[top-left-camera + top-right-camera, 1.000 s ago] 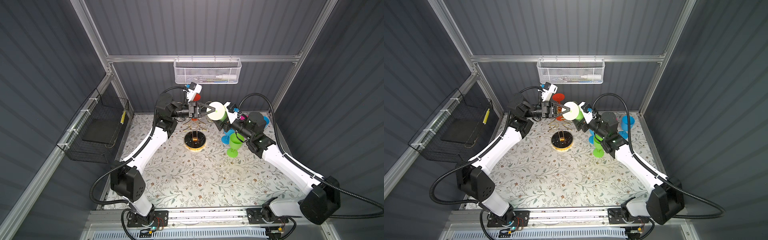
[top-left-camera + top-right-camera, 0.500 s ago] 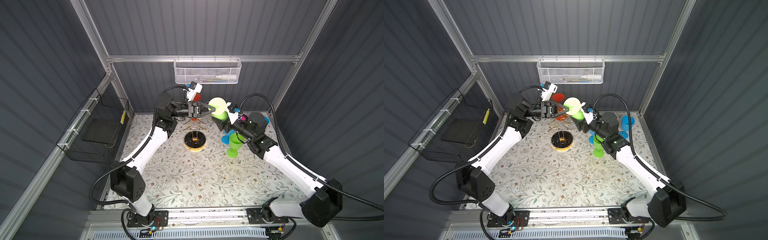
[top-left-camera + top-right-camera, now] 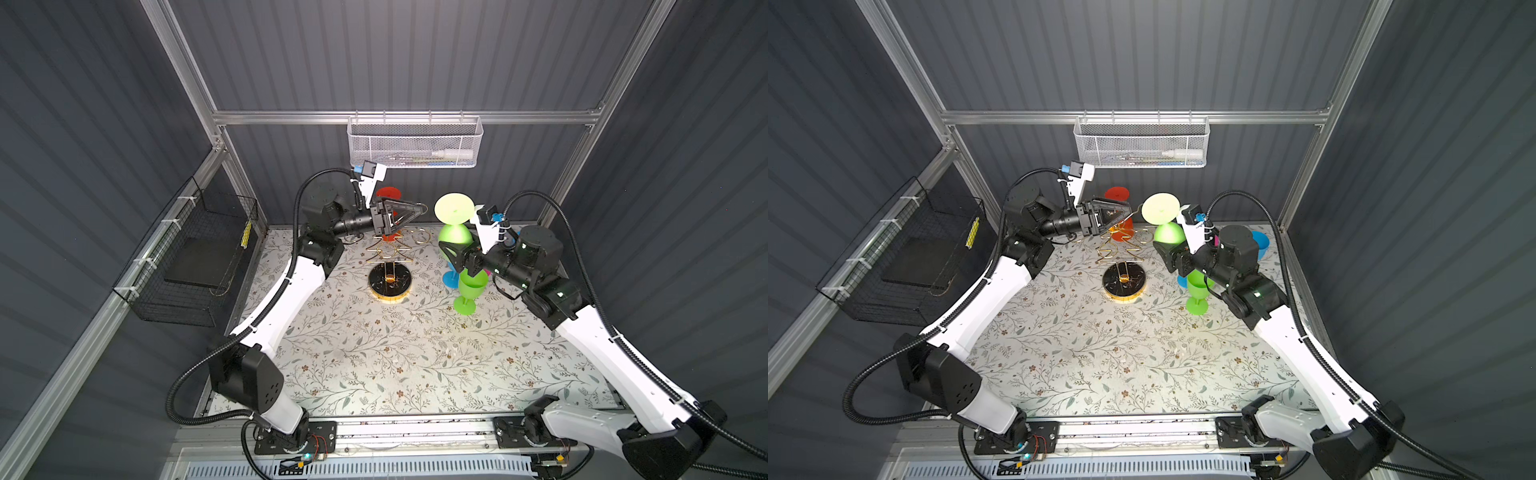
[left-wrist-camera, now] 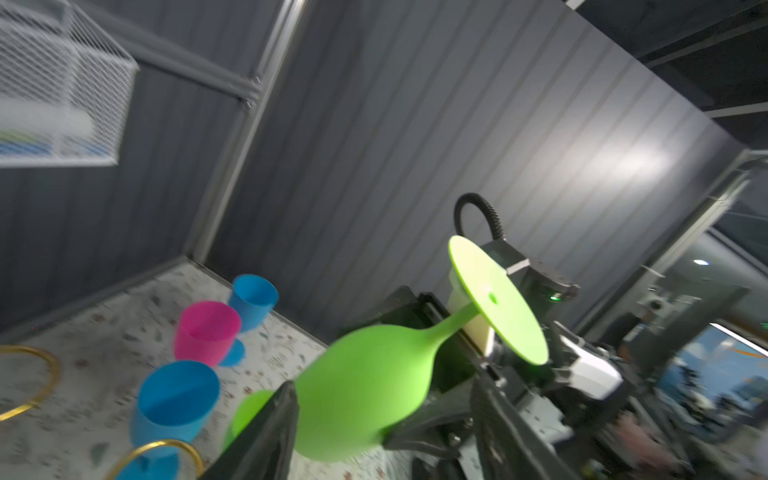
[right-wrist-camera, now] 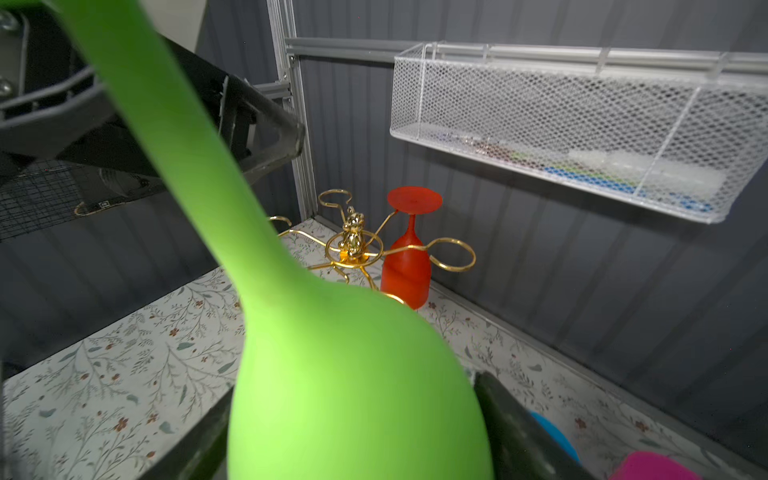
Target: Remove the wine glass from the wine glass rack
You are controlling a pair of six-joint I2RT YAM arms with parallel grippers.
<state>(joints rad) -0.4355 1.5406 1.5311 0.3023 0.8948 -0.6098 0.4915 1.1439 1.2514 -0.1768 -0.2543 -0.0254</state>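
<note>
Wine glass: the lime-green wine glass (image 3: 455,235) hangs upside down in the air, foot disc up. We place it at 2 o'clock from the base of the wine glass rack (image 3: 400,279), outside the gold rings.
Left gripper: the left gripper (image 3: 417,211) hovers over the top of the rack, at about 12 o'clock from the base. We see its jaws released and spread wide with nothing between them. The tips are near the green foot disc but apart from it.
Red glass: 1 red glass (image 5: 407,266) hangs upside down from a ring arm on the 12 o'clock side of the rack.
Rack: it stands upright on the floral table (image 3: 374,353), and the other rings we can see are bare.
Right gripper: the right gripper (image 3: 455,254) grasps the wine glass by its bowl, 1 finger on each side.
Standing glasses: 1 darker green glass (image 3: 469,286) stands upright at 3 o'clock from the base, under the right arm. In the left wrist view we also count 2 blue glasses (image 4: 174,399) and 1 pink glass (image 4: 208,332), upright on the table.
</note>
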